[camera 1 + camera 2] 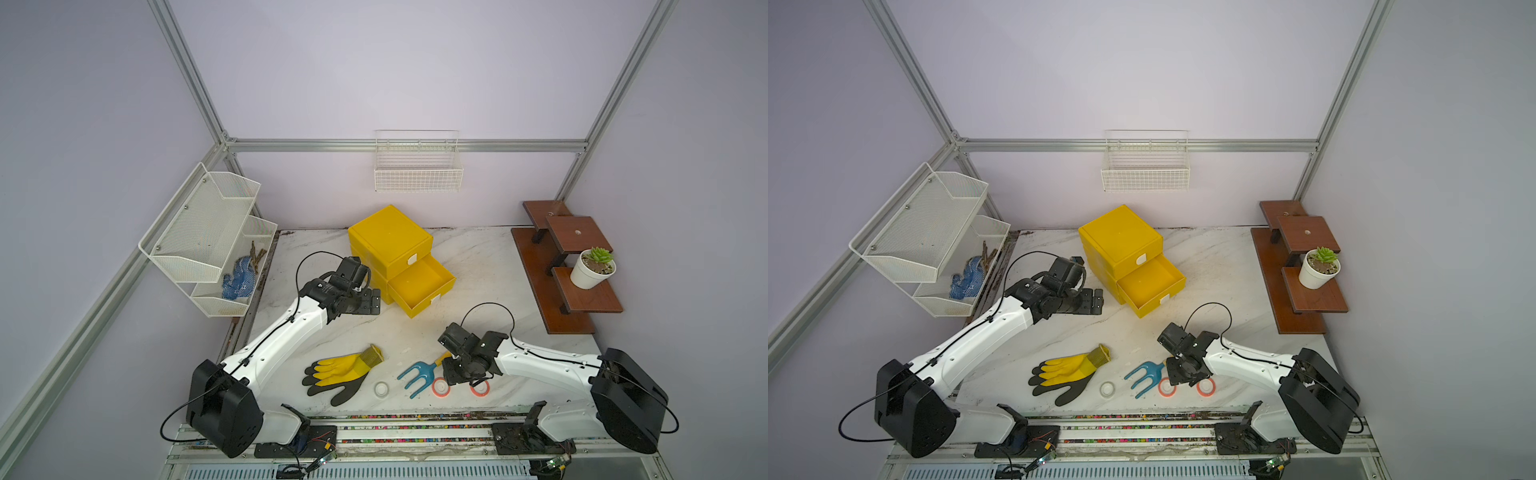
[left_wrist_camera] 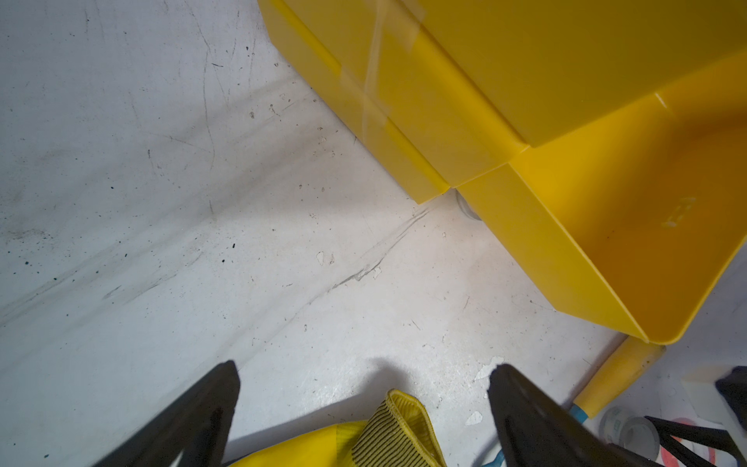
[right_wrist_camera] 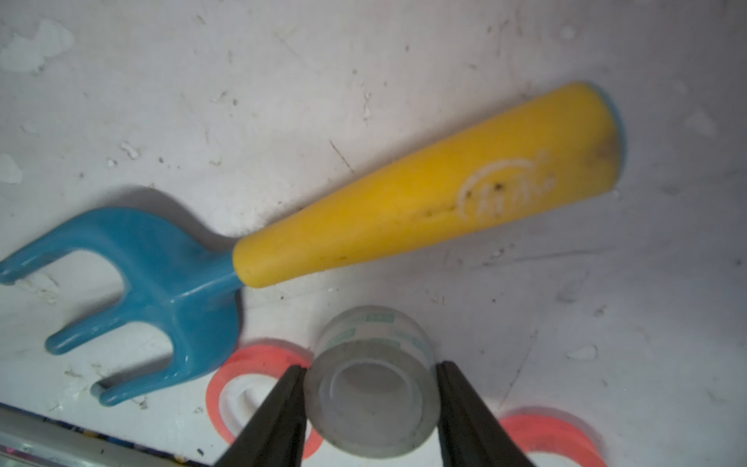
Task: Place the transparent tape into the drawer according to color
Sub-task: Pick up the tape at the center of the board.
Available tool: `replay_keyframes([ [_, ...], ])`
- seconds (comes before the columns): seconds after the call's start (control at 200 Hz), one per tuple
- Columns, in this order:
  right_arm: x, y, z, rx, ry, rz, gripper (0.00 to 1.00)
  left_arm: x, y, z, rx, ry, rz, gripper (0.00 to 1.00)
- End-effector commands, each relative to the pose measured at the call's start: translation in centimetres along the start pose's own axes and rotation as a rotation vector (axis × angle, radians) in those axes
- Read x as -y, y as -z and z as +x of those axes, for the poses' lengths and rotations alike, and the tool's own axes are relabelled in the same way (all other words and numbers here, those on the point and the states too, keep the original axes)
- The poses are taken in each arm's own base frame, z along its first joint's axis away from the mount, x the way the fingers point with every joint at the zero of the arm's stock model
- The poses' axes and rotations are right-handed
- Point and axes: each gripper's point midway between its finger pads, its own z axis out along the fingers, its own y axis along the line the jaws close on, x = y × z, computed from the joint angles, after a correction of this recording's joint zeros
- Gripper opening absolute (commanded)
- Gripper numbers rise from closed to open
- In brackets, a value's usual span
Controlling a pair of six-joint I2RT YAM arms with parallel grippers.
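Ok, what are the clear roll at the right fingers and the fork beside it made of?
Clear tape roll: glossy see-through film on a whitish core, probably plastic; print shows through its side. Fork: blue head smooth and shiny, moulded plastic or painted metal, unclear which; yellow handle matte, likely plastic or rubber, raised logo.

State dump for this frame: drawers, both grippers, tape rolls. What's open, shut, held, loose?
Top yellow plastic drawer: shut.
Second yellow drawer: pulled out, looks empty.
Left gripper: open, holding nothing.
Right gripper: closing on clear tape roll.
Two red-orange tape rolls: lying flat, not gripped.
Whitish tape roll beside yellow-black glove: lying flat, loose.
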Motion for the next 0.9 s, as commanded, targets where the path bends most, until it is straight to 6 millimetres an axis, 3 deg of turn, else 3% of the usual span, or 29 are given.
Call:
replay_keyframes([
  [0.0, 0.5, -0.7, -0.1, 0.022, -0.020, 0.023, 0.45, 0.0, -0.1, -0.1, 0.006, -0.012, -0.003, 1.00],
  [0.14, 0.1, 0.4, -1.6, 0.095, -0.047, 0.011, 0.38, 0.0, -0.3, 0.0, 0.001, -0.010, -0.002, 1.00],
  [0.26, -0.5, 3.1, -3.5, 0.187, -0.054, -0.015, 0.36, -0.1, -0.3, 0.1, -0.002, -0.010, -0.005, 1.00],
  [0.445, -2.0, 10.3, -7.5, 0.411, -0.057, -0.109, 0.36, -0.3, 0.1, -0.3, 0.018, 0.001, -0.014, 1.00],
  [0.59, -4.1, 17.2, -12.8, 0.648, -0.021, -0.191, 0.36, -0.2, 0.4, -0.4, 0.024, 0.004, -0.008, 1.00],
  [0.665, -5.4, 19.4, -15.6, 0.729, 0.000, -0.224, 0.36, -0.2, 0.4, -0.3, 0.021, 0.005, -0.003, 1.00],
  [0.8, -7.1, 20.8, -20.5, 0.815, 0.019, -0.239, 0.36, -0.1, 0.3, -0.1, 0.013, 0.004, -0.002, 1.00],
  [0.895, -7.3, 19.7, -23.4, 0.819, 0.011, -0.221, 0.36, -0.1, 0.2, 0.0, 0.008, 0.004, -0.002, 1.00],
])
